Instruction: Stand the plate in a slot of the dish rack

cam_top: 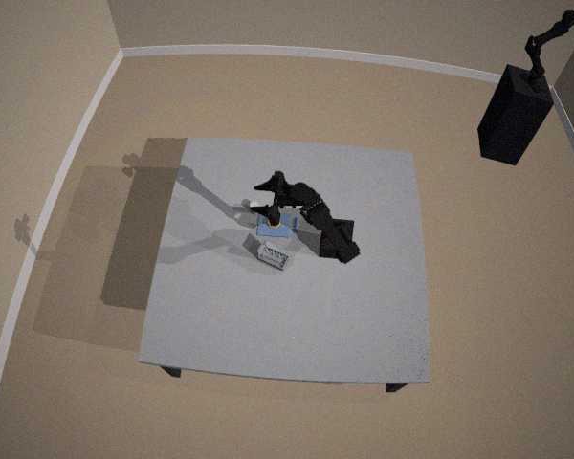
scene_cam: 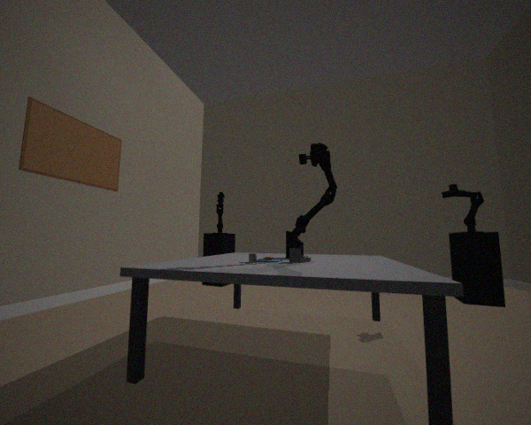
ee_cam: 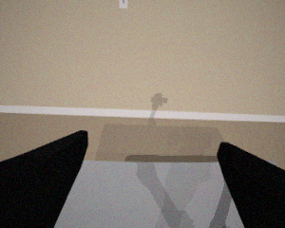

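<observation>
The yellow plate (cam_top: 274,226) (scene_cam: 269,258) lies flat on a blue mat (cam_top: 281,232); in the top view the arm hides most of it. The grey dish rack (cam_top: 274,255) (scene_cam: 296,255) stands on the table (cam_top: 287,316) beside the mat, and its slots look empty, though they are small. My gripper (cam_top: 253,198) (scene_cam: 302,158) (ee_cam: 154,143) is open and empty, with its fingers wide apart. It is raised high above the table, well above the plate and the rack. Neither plate nor rack shows in the wrist view.
A small white object (cam_top: 253,204) (scene_cam: 252,258) stands beyond the mat, partly hidden by a finger in the top view. A small blue object (cam_top: 294,229) lies at the mat's side toward the arm's base. Other arms on dark pedestals (cam_top: 512,119) (scene_cam: 476,269) stand away from the table.
</observation>
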`<state>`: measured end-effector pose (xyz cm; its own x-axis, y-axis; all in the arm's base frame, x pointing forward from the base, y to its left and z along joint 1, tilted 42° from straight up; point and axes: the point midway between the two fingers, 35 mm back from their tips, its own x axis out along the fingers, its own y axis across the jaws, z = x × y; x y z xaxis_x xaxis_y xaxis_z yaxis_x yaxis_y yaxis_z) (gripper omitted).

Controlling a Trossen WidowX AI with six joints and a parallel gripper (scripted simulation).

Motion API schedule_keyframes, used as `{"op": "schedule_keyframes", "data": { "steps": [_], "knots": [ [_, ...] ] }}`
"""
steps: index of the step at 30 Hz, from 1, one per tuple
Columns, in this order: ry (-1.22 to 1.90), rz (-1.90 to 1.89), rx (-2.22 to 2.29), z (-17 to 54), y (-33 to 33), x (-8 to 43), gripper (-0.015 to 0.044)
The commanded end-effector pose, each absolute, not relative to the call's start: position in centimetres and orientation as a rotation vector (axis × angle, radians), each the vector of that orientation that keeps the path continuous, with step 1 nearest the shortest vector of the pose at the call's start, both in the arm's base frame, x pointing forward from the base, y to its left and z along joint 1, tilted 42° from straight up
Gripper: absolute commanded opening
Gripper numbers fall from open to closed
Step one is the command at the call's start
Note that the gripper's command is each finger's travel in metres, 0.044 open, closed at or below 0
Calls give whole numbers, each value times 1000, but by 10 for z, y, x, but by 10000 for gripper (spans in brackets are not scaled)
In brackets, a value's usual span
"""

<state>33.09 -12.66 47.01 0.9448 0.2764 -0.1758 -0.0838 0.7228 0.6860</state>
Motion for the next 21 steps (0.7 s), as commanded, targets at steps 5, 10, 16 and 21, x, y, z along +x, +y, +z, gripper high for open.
{"op": "schedule_keyframes", "data": {
  "steps": [5, 10, 16, 21],
  "knots": [
    [440, 168, 715, 393, -146, 369, 400],
    [558, 167, 688, 340, -152, 387, 400],
    [708, 186, 649, 275, -151, 401, 400],
    [838, 221, 611, 221, -146, 406, 400]
  ]
}}
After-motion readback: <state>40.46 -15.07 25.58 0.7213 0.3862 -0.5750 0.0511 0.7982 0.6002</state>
